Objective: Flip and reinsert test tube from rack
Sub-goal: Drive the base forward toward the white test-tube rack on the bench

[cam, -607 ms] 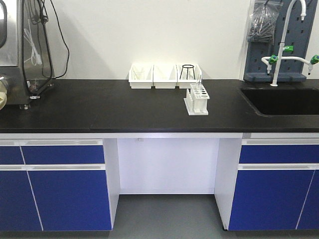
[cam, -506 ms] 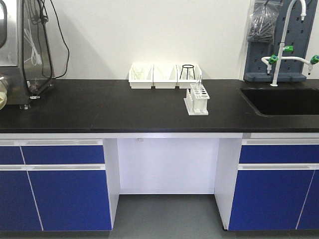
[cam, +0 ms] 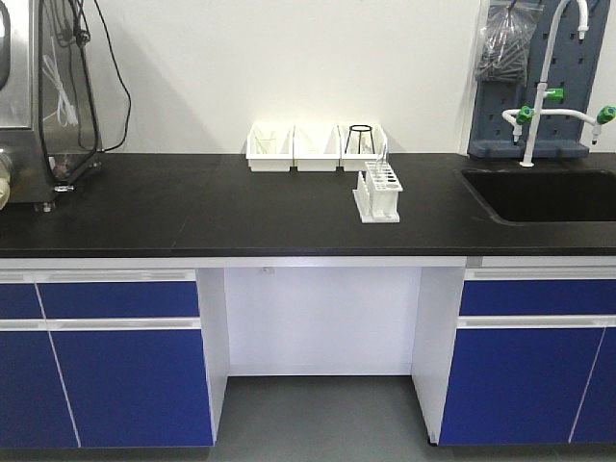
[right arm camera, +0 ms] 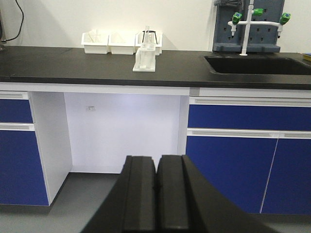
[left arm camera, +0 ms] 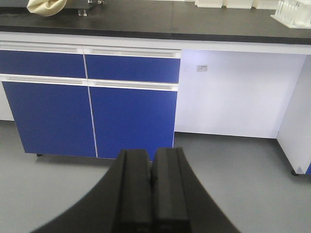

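The rack (cam: 378,192) stands on the counter (cam: 192,212); the panel sticker (left arm camera: 202,68) is unreadable.

Black surface (right arm camera: 73,65): runs across the view, ahead of and above the right hand (right arm camera: 156,191).
Sink (right arm camera: 257,65): recessed in the surface, ahead-right of the right hand.
White faucet (right arm camera: 249,29) with green knobs (right arm camera: 236,16): behind the sink, in front of a grey pegboard (right arm camera: 221,34).
Three white bins (right arm camera: 121,44): in a row at the rear edge against the wall, ahead-left of the right hand. A black wire stand (cam: 361,138) sits in the bin nearest the sink.
Blue cabinet doors (left arm camera: 131,121): directly ahead of the left hand (left arm camera: 151,189), closed.
White recess (left arm camera: 233,92): ahead-right of the left hand, carrying a small label (left arm camera: 202,68).
Grey floor (left arm camera: 243,165): beneath both hands.
Metal apparatus (cam: 24,96) with black cables (cam: 111,67): far left end of the surface.
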Available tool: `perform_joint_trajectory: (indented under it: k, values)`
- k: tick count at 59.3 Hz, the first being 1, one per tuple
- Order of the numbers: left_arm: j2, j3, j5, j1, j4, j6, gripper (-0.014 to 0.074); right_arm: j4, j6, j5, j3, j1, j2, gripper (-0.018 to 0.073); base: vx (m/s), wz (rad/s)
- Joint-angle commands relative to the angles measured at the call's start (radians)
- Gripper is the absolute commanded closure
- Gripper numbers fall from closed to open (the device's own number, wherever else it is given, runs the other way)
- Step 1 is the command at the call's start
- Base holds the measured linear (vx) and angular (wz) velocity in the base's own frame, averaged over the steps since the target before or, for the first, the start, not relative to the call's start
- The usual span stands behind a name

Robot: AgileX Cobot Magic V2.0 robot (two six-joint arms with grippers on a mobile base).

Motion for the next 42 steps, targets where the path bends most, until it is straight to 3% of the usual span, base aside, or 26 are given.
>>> perform_joint_trajectory:
  k: [1,42]
  values:
    - [-0.011,0.0,-0.086,-0.007,-0.004,0.0,0.0603,-0.006,-0.002,-0.086,0.001,-0.004,-0.01,0.0568,0.01,-0.04]
    - [-0.011,0.0,-0.086,-0.007,-0.004,0.0,0.0603,-0.006,-0.002,-0.086,0.001,-0.004,-0.01,0.0568,0.07,0.0]
